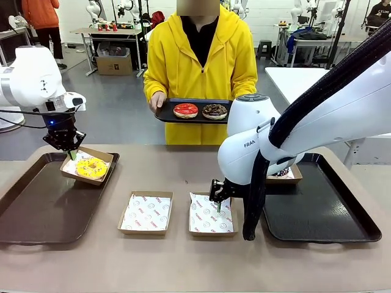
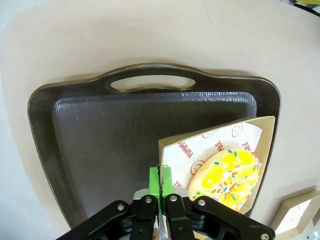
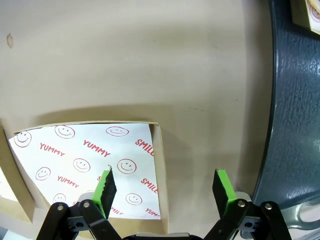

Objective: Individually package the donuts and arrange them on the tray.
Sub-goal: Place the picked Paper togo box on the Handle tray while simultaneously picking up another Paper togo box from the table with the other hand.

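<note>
Left gripper (image 1: 68,148) pinches the box (image 1: 102,155) corner over the left tray (image 1: 36,207), yellow donut (image 1: 91,167) just beside it; right gripper (image 3: 163,176) has its jaws apart, straddling the empty box (image 1: 211,215) wall.

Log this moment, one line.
left gripper: shut on loaded box, yellow donut inside, at left tray | right gripper: open, astride empty box wall | person: holds small tray, two donuts

A yellow donut (image 1: 91,167) flecked with coloured sprinkles is shown in a brown cardboard box (image 1: 110,162) lined with white paper (image 2: 200,144) printed with red smiley faces. A glossy red donut (image 1: 186,110) and a chocolate-brown donut (image 1: 214,111) are shown on a black tray (image 1: 165,115), against a yellow hoodie (image 1: 177,67).
</note>
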`<control>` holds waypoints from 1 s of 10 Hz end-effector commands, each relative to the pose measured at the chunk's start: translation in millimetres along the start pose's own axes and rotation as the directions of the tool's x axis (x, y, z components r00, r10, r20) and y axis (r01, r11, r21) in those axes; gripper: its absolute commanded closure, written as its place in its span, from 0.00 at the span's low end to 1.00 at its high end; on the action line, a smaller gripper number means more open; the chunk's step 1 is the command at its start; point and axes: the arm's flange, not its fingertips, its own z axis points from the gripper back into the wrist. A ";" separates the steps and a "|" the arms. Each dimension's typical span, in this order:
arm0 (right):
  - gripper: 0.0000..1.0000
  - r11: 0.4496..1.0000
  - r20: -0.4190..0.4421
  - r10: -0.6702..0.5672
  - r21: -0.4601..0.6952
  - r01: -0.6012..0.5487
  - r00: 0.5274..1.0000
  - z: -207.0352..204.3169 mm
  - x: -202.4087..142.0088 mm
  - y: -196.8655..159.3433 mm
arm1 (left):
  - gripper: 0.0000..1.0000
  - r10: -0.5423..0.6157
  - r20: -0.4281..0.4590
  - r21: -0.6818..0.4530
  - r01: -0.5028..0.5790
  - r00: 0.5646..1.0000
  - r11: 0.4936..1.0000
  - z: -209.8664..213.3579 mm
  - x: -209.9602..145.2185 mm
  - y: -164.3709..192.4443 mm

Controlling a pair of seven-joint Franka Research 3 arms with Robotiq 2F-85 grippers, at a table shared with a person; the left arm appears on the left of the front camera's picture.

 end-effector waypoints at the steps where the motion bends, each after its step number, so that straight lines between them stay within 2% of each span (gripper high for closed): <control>1: 0.29 0.999 -0.005 0.022 0.041 -0.022 1.000 -2.8 2.9 3.6 | 0.99 0.012 -0.001 -0.007 -0.012 1.000 1.000 1.5 5.0 -2.8; 2: 0.59 0.999 -0.011 0.021 0.040 -0.021 1.000 -3.0 3.4 3.6 | 0.57 0.006 -0.005 -0.005 -0.006 1.000 1.000 -0.2 5.4 -3.6; 3: 0.88 0.999 -0.011 0.018 0.042 -0.018 1.000 -2.6 3.6 3.6 | 0.44 0.003 -0.004 -0.005 -0.003 1.000 1.000 -0.3 5.5 -3.4; 4: 1.00 0.999 -0.012 0.013 0.045 -0.012 1.000 -2.6 3.5 3.6 | 0.01 0.001 -0.004 -0.006 -0.001 1.000 1.000 -0.5 5.0 -3.2; 6: 1.00 0.999 -0.015 0.004 0.049 -0.003 1.000 -2.9 3.7 3.4 | 0.00 -0.002 -0.009 -0.005 0.002 1.000 1.000 -1.2 5.1 -3.1; 7: 0.96 0.999 -0.016 -0.003 0.050 0.003 1.000 -3.0 3.7 3.2 | 0.00 -0.001 -0.010 -0.007 0.001 1.000 1.000 -1.3 5.0 -3.1; 8: 1.00 0.999 -0.015 -0.008 0.049 0.009 1.000 -3.0 3.6 3.2 | 0.12 0.000 -0.010 -0.010 0.000 1.000 1.000 -0.8 4.5 -3.1; 9: 1.00 0.999 -0.015 -0.013 0.049 0.014 1.000 -2.9 3.7 3.3 | 0.03 0.000 -0.010 -0.011 0.000 1.000 1.000 -0.4 4.0 -2.7; 10: 1.00 0.999 -0.014 -0.019 0.051 0.020 1.000 -2.7 3.8 3.4 | 0.00 0.000 -0.010 -0.012 -0.001 1.000 1.000 -0.1 3.7 -2.4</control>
